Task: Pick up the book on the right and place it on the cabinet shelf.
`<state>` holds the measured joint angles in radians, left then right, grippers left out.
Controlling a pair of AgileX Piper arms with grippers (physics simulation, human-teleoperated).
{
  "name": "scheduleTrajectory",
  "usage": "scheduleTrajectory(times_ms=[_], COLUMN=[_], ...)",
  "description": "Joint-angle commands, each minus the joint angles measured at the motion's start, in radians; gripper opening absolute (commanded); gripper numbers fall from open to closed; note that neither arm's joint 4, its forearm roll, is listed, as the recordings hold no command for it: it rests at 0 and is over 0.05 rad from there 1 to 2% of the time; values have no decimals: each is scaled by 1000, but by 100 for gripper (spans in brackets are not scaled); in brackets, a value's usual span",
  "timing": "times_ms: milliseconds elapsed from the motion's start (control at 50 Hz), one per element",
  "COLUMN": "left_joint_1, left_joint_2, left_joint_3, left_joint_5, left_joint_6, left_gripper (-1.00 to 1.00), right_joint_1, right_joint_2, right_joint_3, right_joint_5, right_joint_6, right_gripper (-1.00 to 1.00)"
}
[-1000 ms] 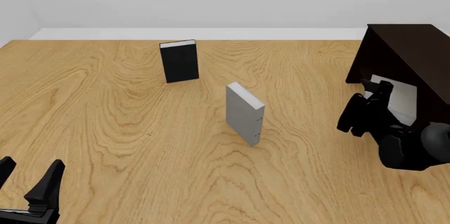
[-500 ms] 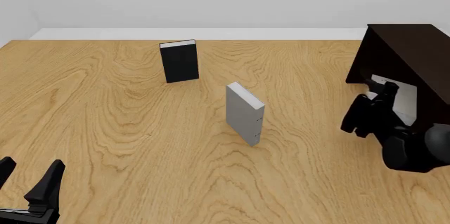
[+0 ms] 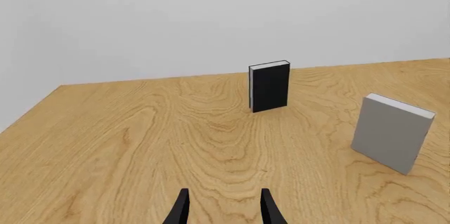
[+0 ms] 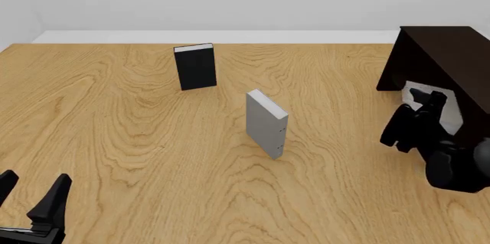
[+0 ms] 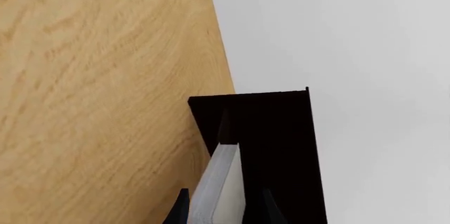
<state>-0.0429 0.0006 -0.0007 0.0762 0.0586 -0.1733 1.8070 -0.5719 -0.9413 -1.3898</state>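
Our right tool (image 4: 426, 106), clamped on the book (image 4: 446, 108), has slid rightward along the table's right edge, further into the cabinet shelf (image 4: 448, 66); release seems near. Our left tool (image 4: 31, 195) rests open.

Open tabletop (image 4: 115, 140) around upright black book (image 4: 196, 66) and grey book (image 4: 265, 123).

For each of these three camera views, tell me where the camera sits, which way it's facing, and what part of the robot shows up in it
Front view: fixed above and behind the arms, looking forward and down at the table; shows the left gripper and the right gripper holding the book at the cabinet.
Left wrist view: behind the left gripper, facing the black book and the marked grey book.
Right wrist view: behind the right gripper, facing the cabinet, the book between its fingers.
Shared: front and left wrist both show the black book and the marked grey book.
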Motion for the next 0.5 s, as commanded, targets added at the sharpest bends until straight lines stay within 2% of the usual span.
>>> scheduleTrajectory(times_ms=[20,500], left_joint_1=[-5,-4], left_joint_2=[0,0], left_joint_3=[0,0], left_joint_5=[-2,1], left_joint_6=[0,-3], left_gripper=[100,100], right_joint_1=[-37,-67], right_joint_2=[-19,-39], right_joint_3=[5,18], right_joint_5=[-4,-12], right_joint_6=[1,-1], right_gripper=[100,100])
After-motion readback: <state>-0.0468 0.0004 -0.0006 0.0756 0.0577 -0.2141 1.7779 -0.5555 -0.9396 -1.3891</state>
